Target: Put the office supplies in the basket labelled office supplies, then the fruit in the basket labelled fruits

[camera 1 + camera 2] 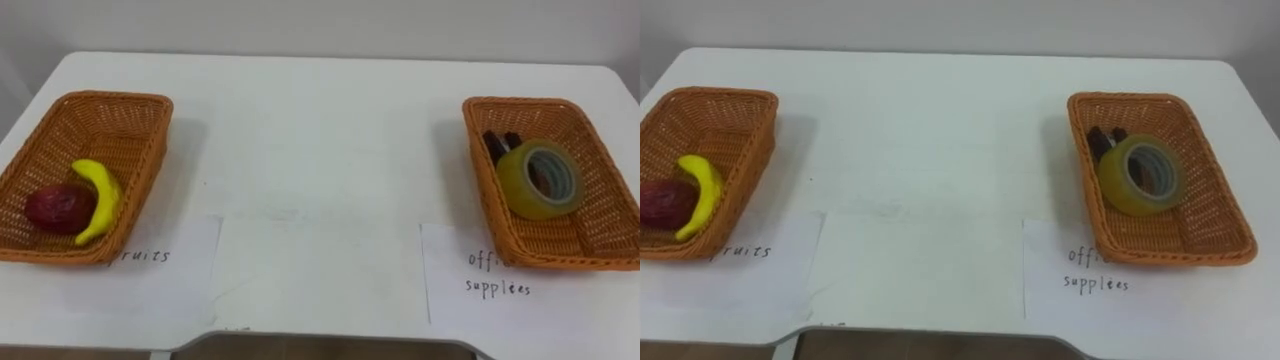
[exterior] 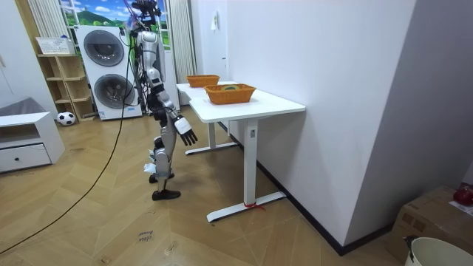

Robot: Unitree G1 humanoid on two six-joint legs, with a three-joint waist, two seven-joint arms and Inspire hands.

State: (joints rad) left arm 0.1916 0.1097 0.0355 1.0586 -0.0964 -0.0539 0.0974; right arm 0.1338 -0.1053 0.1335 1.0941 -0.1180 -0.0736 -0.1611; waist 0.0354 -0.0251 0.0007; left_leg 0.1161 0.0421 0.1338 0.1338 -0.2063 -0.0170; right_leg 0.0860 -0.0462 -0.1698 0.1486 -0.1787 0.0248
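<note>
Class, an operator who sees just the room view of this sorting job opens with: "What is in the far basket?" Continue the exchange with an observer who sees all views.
Observer: The far basket holds a banana and a dark red fruit.
Operator: And the near basket?
Observer: A roll of tape, with dark items next to it.
Operator: Is anything marking the baskets?
Observer: Yes, a handwritten paper label lies in front of each.
</note>
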